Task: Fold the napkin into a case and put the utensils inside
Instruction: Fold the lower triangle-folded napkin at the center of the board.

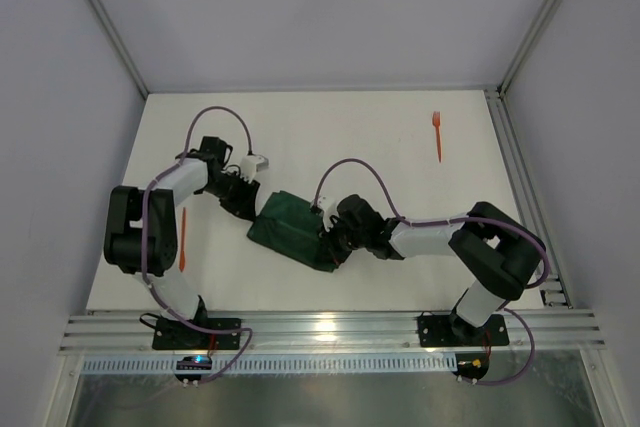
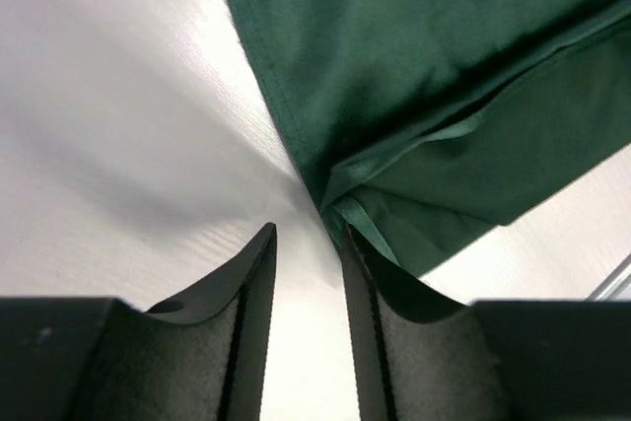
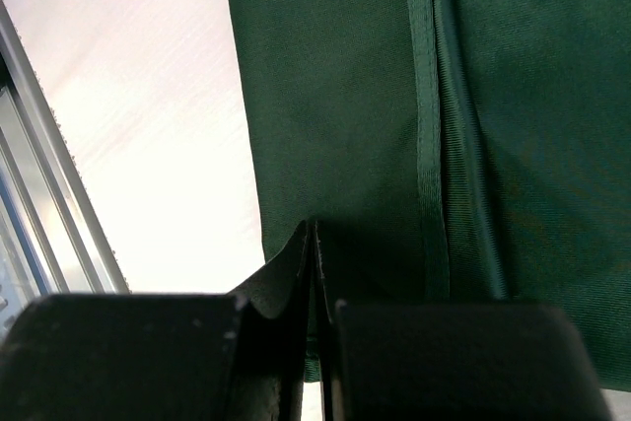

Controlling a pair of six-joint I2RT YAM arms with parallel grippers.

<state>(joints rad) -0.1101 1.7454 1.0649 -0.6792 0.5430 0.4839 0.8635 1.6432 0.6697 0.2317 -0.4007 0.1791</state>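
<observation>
Left gripper [image 2: 308, 232] parted at napkin [image 2: 414, 66] corner; fork [image 1: 437, 135] well apart, far right

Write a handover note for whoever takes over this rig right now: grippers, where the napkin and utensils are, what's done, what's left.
Left gripper: open, at a corner of the napkin, holding nothing.
Right gripper: shut at the napkin's edge; a pinch on cloth can't be confirmed.
Fork: far right, away from the napkin.
Second utensil: beside the left arm.
Done: napkin folded in layers.
Left: finish the case, insert both utensils.
</observation>
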